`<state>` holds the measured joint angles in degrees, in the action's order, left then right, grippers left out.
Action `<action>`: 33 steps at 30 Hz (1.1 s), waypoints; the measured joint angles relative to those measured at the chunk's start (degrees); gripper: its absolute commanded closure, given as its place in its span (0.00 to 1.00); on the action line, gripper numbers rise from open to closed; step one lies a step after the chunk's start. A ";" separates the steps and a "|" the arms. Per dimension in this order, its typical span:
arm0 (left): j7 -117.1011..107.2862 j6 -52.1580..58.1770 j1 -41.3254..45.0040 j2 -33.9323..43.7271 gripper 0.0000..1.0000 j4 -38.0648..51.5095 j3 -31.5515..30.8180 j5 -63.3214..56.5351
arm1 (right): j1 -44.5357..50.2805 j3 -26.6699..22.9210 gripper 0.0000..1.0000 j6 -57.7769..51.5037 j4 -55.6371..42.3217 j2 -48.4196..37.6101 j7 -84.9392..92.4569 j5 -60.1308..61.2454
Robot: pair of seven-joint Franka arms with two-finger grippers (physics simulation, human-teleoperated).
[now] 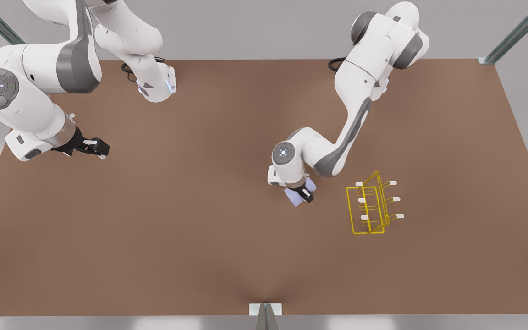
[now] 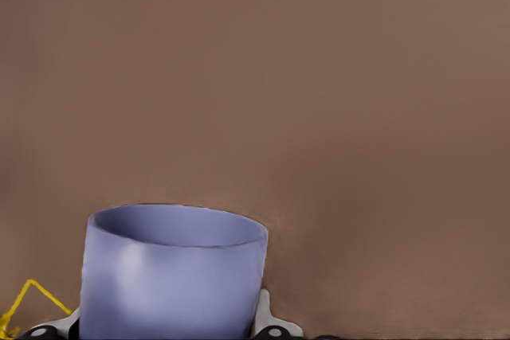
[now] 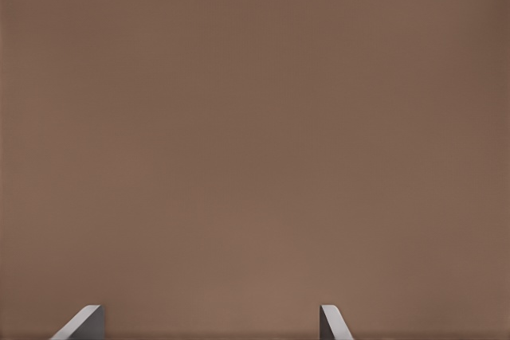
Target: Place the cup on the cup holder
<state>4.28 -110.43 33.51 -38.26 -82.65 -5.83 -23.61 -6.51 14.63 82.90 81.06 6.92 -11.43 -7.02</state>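
Lavender cup [image 1: 297, 196] sits clamped in the left end effector [image 1: 301, 192], near the holder [image 1: 370, 207]. Right end effector [image 1: 93, 147] waits over the table [image 1: 200, 229], fingers apart.

**Brown table in a grey enclosure**

You're looking down on a plain brown table [image 1: 200, 229], matte and evenly lit, with only soft shading across it. Around the table you see pale grey walls or floor [image 1: 268, 32]. Beyond its two far corners, grey-green metal struts [image 1: 516, 34] run diagonally. At the middle of the table's near edge sits a small light bracket on a grey post [image 1: 265, 311].
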 measured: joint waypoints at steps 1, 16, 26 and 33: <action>1.04 4.62 0.03 -0.04 0.20 1.64 -0.16 -4.28 | 0.00 0.00 0.00 0.00 0.00 0.00 -0.03 0.00; 26.69 35.40 2.96 -8.67 0.21 3.18 2.78 -64.88 | 0.00 0.00 0.00 0.00 0.00 0.00 -0.31 -0.04; 38.39 34.69 -0.12 -15.79 0.21 10.17 3.06 -69.56 | 0.00 0.00 0.00 0.00 0.00 0.00 -0.40 -0.04; 43.85 38.01 0.01 -15.69 0.21 9.27 2.76 -65.84 | 0.00 0.00 0.00 0.00 0.00 0.00 -0.44 -0.04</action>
<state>48.12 -72.42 33.52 -53.95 -73.38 -3.06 -89.45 -6.51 14.63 82.90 81.06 6.92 -11.87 -7.06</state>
